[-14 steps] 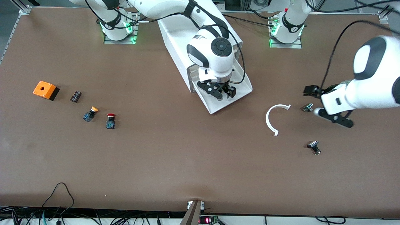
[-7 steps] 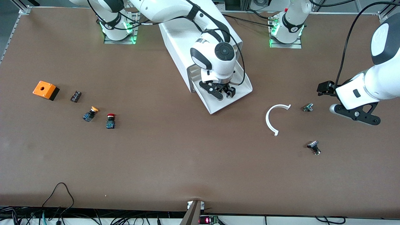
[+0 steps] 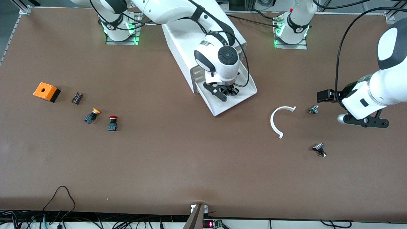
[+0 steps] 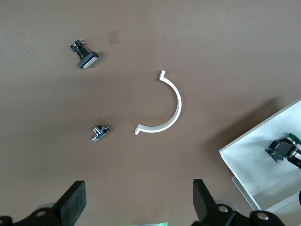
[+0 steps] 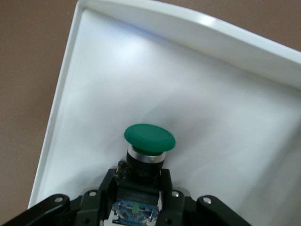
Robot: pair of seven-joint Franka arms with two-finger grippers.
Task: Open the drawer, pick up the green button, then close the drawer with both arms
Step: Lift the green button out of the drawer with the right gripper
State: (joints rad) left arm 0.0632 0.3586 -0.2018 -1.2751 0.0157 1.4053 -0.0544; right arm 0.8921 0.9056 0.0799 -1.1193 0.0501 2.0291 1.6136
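Observation:
The drawer (image 3: pixel 222 109) is pulled out of the white cabinet (image 3: pixel 181 41), its white tray open. My right gripper (image 3: pixel 227 92) is down in the tray, shut on the blue-black body of the green-capped button (image 5: pixel 149 137); the fingers (image 5: pixel 170 190) clamp both its sides in the right wrist view. The left wrist view shows the button (image 4: pixel 282 148) inside the tray (image 4: pixel 249 162). My left gripper (image 3: pixel 362 122) hovers open and empty over bare table at the left arm's end; its fingers (image 4: pixel 73 207) stand wide apart.
A white arc piece (image 3: pixel 276 121) and two small metal parts (image 3: pixel 313 109) (image 3: pixel 319 149) lie between the drawer and my left gripper. Toward the right arm's end lie an orange box (image 3: pixel 46 91), a small dark part (image 3: pixel 77 98), a yellow-capped button (image 3: pixel 92 115) and a red-capped button (image 3: pixel 112 122).
My left arm has drawn back toward its end of the table and its gripper has turned slightly. My right gripper has shifted slightly toward the cabinet inside the tray.

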